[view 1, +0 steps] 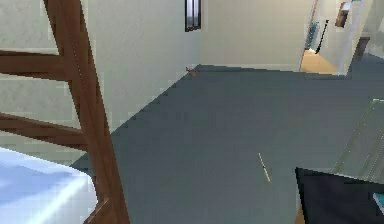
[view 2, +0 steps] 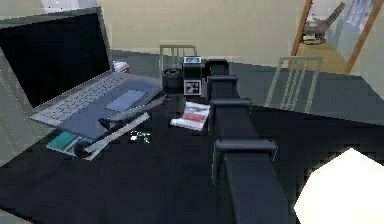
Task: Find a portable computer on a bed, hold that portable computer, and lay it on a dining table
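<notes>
Sideways, laptop [view 2: 80, 78] lies on dark table [view 2: 150, 180]; ahead, wooden frame [view 1: 85, 110].

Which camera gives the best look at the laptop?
The arm side view: the open laptop lies on a dark table, screen and keyboard plain. The forward view has a wooden bed frame and floor.

I count one laptop [view 2: 70, 75], one dark table [view 2: 130, 185], two pale chairs [view 2: 296, 61], one wooden bed frame [view 1: 80, 90], one red-and-white booklet [view 2: 190, 116]
</notes>
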Available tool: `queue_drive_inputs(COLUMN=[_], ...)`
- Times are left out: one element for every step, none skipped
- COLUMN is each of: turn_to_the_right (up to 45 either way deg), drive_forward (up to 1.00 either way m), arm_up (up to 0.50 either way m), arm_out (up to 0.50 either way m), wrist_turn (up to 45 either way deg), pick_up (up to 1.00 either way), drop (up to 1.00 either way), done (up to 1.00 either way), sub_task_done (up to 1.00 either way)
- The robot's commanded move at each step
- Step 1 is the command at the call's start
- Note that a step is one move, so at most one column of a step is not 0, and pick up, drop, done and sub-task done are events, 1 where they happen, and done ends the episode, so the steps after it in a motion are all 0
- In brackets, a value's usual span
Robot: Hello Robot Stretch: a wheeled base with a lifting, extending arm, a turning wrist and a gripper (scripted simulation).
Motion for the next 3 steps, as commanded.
queue_drive_inputs(turn_to_the_right=[0.0,0.0,0.0], drive_forward=[0.0,0.0,0.0], arm_up=[0.0,0.0,0.0], arm_out=[0.0,0.0,0.0], wrist_turn=[45.0,45.0,3.0], pick_up=[0.0,0.0,0.0], drop=[0.0,0.0,0.0], done=[0.0,0.0,0.0], sub_task_done=[0.0,0.0,0.0])
